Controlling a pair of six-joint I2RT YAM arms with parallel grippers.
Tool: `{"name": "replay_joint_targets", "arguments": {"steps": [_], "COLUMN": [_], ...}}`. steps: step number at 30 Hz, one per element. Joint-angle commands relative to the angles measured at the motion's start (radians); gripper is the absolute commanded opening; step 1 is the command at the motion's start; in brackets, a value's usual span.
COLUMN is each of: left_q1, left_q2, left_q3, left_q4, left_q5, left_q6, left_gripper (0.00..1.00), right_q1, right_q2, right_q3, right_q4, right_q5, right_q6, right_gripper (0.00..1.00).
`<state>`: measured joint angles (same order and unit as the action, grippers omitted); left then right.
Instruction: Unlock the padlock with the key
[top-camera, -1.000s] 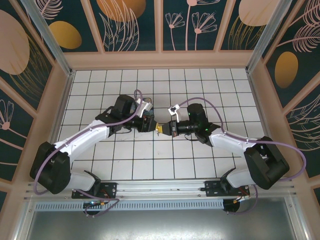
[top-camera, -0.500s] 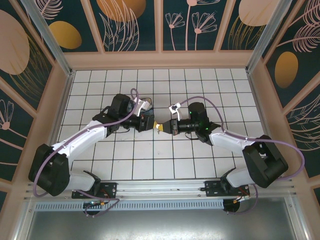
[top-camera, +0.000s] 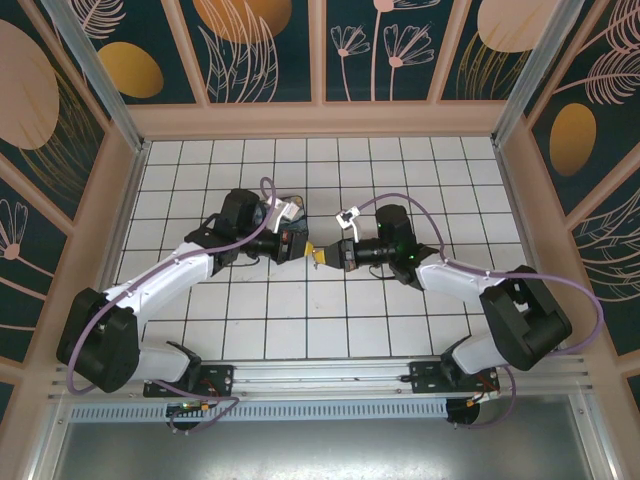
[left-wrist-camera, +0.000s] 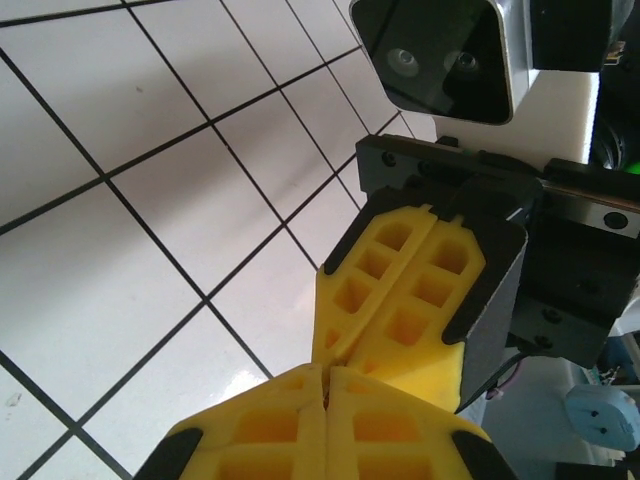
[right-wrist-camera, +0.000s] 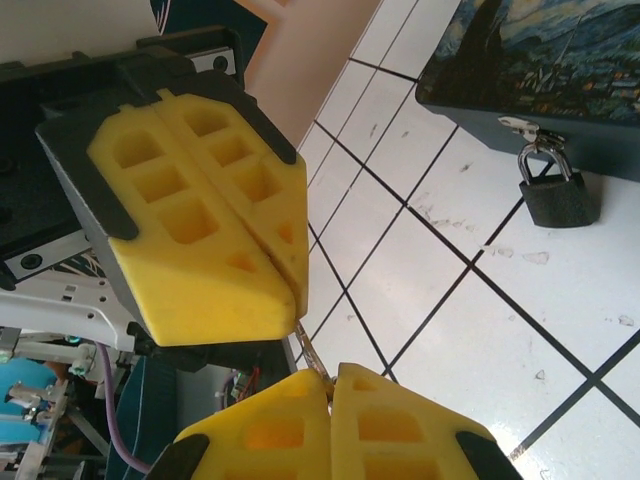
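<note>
Padlock (right-wrist-camera: 560, 195) and key (right-wrist-camera: 309, 347) at the meeting of the two arms. The padlock hangs by its thin shackle from a small hasp (right-wrist-camera: 522, 128) on the blue painted box (right-wrist-camera: 540, 60). Its dark body lies on the white tiled bench (right-wrist-camera: 420, 300), just below the box wall.

The key is a thin metal sliver bridging the short gap between the two pairs of yellow jaws, which meet tip to tip above the middle of the bench. Both the left jaws and the right jaws are fully closed. Each end of the key runs into a seam, so it appears to be pinched from both sides at once. How firmly each pair grips it cannot be told.

The key's long axis lies along the line joining the two tips, that is, along the left arm (top-camera: 160, 280) to right arm (top-camera: 450, 275) direction. From the right wrist, the padlock lies off to one side of that line, well apart from the tips and lower, at bench level. The keyway is not visible. Judged from the hanging pose, it faces away from the box, so the key would need turning toward the lock body before insertion. The left arm stands nearer the padlock.
</note>
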<state>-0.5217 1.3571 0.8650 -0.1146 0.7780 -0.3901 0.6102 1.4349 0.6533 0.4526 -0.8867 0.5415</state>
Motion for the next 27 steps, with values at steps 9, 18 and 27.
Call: {"name": "replay_joint_targets", "arguments": {"steps": [9, 18, 27], "left_q1": [0.020, 0.031, 0.040], "left_q2": [0.011, 0.062, 0.047], "left_q3": [0.002, 0.063, 0.085], "left_q4": [-0.004, -0.104, -0.142], "left_q5": [-0.097, -0.135, -0.124], "left_q6": [-0.208, -0.442, -0.540], "left_gripper": [0.00, 0.00, 0.00], "right_q1": [-0.023, 0.166, 0.374], "right_q2": [-0.070, -0.206, -0.171], "right_q3": [-0.001, -0.016, -0.205], "right_q4": [-0.113, -0.200, 0.224], "right_q5": [0.084, 0.708, 1.111], "right_q6": [-0.121, -0.523, -0.861], "right_gripper": [0.29, 0.37, 0.37]}}
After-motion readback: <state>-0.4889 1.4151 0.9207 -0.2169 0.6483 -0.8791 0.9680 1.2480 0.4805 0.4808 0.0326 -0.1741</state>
